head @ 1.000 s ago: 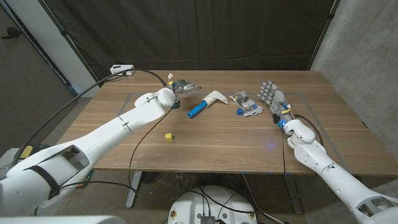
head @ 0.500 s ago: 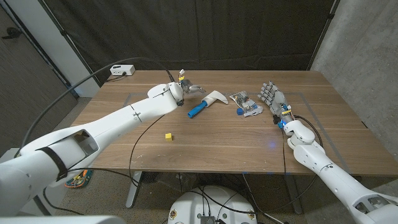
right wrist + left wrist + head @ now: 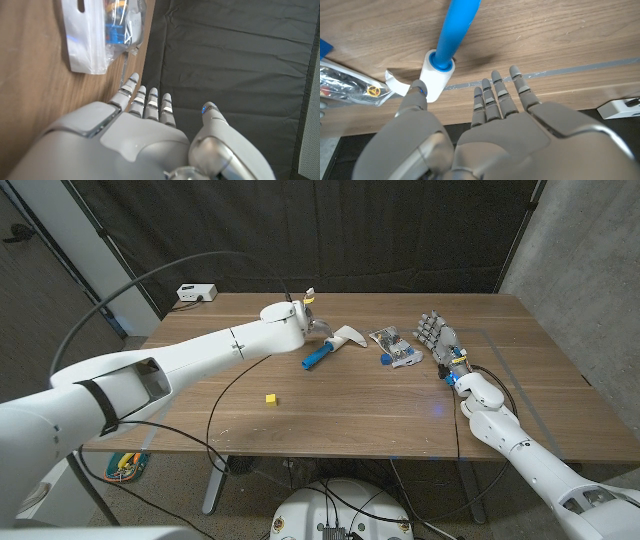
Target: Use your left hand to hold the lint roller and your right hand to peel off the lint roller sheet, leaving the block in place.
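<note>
Left robot hand (image 3: 485,125) hovers over the roller (image 3: 332,346) near the counter's (image 3: 350,405) far edge, fingers spread, empty; right robot hand (image 3: 438,338) stands upright, fingers apart, empty.

No legible text, brands or numbers anywhere; clear plastic bag (image 3: 396,346) on the wooden table (image 3: 340,405) has coloured contents and maybe some print, too small and blurred to read in the head view, no clearer in the right wrist view (image 3: 102,35); lint roller (image 3: 333,344) has a plain blue handle and white roll, no markings visible (image 3: 442,55); yellow block (image 3: 270,398) unmarked.
</note>
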